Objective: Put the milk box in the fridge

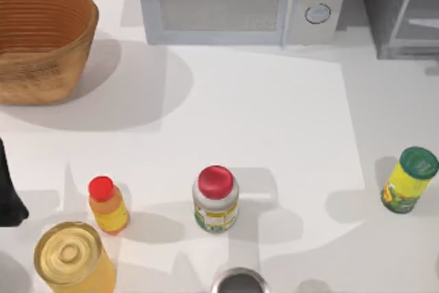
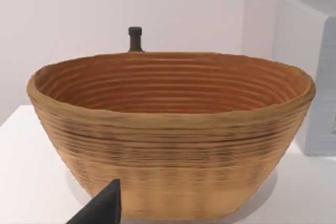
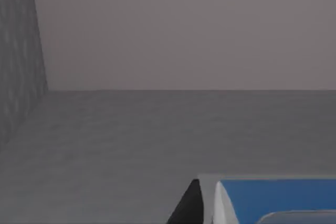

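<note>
While the milk box [image 3: 273,200] shows its blue top against a dark finger [image 3: 188,205] of the right gripper, grey fridge [image 3: 157,129] walls surround it; whether it is pinched cannot be told. On the table [image 1: 274,135] stand one microwave [image 1: 240,1], one basket [image 1: 41,39], two red-capped containers, one green-lidded can [image 1: 410,180] and one yellow jar [image 1: 72,259]. No lettering is legible. The left arm [image 1: 8,190] sits parked at the left edge.

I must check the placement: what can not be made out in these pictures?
Milk box: right wrist view, mostly cut off by the picture's edge.
Fridge: top view, cut off at the right corner.
Dark bottle: left wrist view, body hidden behind the basket.
</note>
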{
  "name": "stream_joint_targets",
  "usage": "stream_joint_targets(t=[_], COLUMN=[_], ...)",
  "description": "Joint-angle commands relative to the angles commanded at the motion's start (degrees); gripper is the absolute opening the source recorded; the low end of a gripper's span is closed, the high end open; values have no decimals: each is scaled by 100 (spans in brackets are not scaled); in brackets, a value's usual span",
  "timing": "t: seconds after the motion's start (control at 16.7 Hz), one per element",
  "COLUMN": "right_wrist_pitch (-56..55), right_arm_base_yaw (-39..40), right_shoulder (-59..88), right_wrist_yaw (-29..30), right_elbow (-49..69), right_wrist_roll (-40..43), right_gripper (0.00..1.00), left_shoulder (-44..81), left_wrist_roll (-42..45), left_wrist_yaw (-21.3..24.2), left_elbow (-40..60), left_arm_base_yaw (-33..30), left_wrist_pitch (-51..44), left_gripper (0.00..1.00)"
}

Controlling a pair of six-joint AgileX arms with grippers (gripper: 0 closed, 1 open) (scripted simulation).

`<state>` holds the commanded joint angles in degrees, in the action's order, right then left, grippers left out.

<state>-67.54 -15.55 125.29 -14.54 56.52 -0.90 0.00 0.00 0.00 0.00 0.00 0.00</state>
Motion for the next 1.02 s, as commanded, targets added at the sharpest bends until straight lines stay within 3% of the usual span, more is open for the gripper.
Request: stream_joint_targets(t=[0.66, 1.02], right_wrist_pitch=[1668, 2051], right_arm_base_yaw=[243, 313], right_shoulder=[1186, 1438], right_wrist_yaw=[258, 330], right_elbow=[3115, 3551], right_wrist_roll=[9, 12], right_gripper=[0, 0], left_shoulder=[0, 0], left_wrist_roll=[0, 0], left_wrist_yaw=[0, 0], left_elbow=[0, 0], left_arm_base_yaw=[0, 0], left_wrist_pitch=[0, 0], left_gripper=[100, 100])
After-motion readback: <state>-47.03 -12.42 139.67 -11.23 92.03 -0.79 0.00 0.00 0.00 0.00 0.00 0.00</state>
